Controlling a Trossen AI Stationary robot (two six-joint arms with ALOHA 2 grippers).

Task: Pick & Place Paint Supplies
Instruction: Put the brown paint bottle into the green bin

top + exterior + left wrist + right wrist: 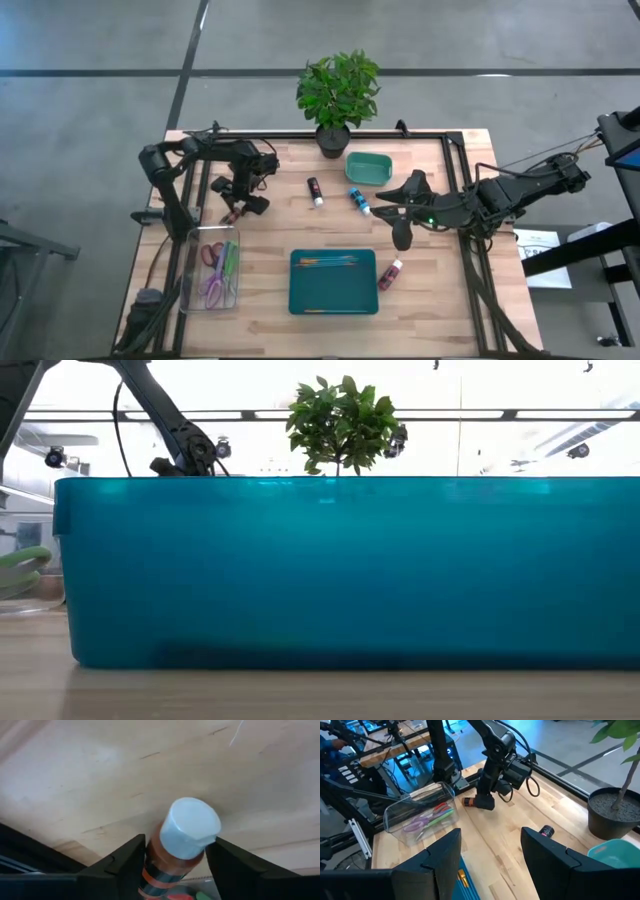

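My left gripper [238, 205] [176, 865] stands at the table's left, pointing down, closing on a red-brown paint bottle [231, 213] [182, 837] with a white cap. My right gripper [392, 222] [490, 865] hovers open right of centre, holding nothing. A black bottle [315, 190] and a blue bottle [358, 200] lie on their sides on the wood. A dark red bottle [390, 272] lies beside the teal tray [300, 295]. Thin brushes [325, 262] lie inside the tray. My left gripper is closing on the bottle's body just below the white cap [150, 857] between its two fingers [125, 862], coming from above with the fingers across the bottle. The bottle lies about level at the table top, its far end [468, 801] sticking out beside the gripper.
A clear container [212, 268] with scissors sits near the left gripper. A green bowl [368, 167] and a potted plant [335, 95] stand at the far edge. In the low view the teal tray's wall [340, 570] hides almost all of the table.
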